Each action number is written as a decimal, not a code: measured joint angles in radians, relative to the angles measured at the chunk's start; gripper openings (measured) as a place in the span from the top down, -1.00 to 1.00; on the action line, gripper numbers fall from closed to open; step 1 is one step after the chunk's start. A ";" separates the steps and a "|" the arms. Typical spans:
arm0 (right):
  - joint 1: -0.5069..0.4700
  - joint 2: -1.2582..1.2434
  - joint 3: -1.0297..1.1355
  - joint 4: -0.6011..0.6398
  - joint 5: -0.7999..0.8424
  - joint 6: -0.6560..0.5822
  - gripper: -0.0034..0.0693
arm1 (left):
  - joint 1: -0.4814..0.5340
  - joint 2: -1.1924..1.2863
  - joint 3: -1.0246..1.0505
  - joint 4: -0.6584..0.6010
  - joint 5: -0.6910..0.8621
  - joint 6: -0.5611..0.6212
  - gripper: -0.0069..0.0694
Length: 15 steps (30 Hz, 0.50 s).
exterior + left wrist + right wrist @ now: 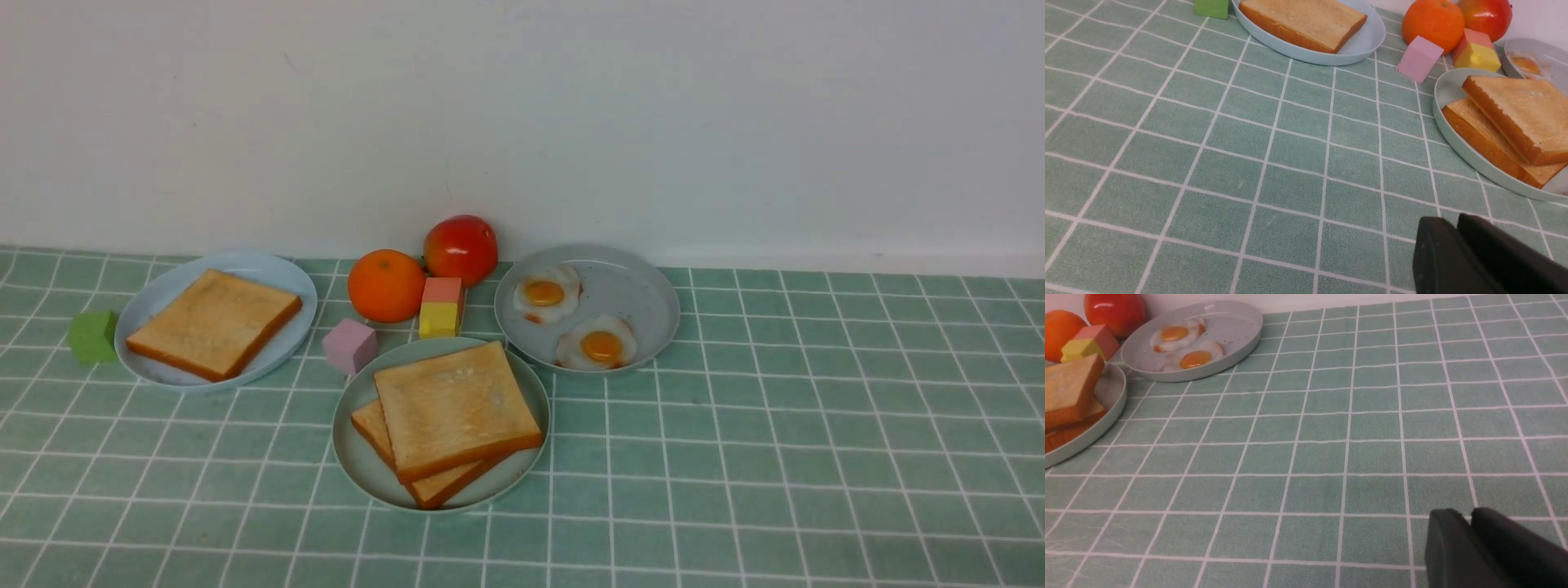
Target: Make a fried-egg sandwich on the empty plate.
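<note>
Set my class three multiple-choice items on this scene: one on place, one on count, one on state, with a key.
1. Where are the fried eggs?
A) blue plate
B) grey plate
C) tabletop

2. How many toast slices are there?
A) two
B) four
C) three

3. How do the slices on the green plate lie?
A) overlapping
B) apart
C) on edge

1 B: both eggs rest there.
2 C: one on the blue plate, two on the green.
3 A: one partly covers the other.
</note>
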State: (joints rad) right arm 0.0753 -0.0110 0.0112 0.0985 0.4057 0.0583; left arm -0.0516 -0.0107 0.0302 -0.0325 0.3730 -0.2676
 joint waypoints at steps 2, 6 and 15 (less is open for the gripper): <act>0.000 0.000 0.000 0.000 0.000 0.000 0.64 | 0.000 0.000 0.000 0.000 0.000 0.000 0.63; 0.000 0.000 0.000 0.000 0.000 0.000 0.62 | 0.000 0.000 0.000 0.000 0.000 0.000 0.62; 0.000 0.000 0.000 0.000 0.000 0.000 0.59 | 0.000 0.000 0.000 0.000 0.000 0.000 0.61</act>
State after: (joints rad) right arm 0.0753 -0.0110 0.0112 0.0985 0.4057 0.0583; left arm -0.0516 -0.0107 0.0302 -0.0325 0.3730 -0.2676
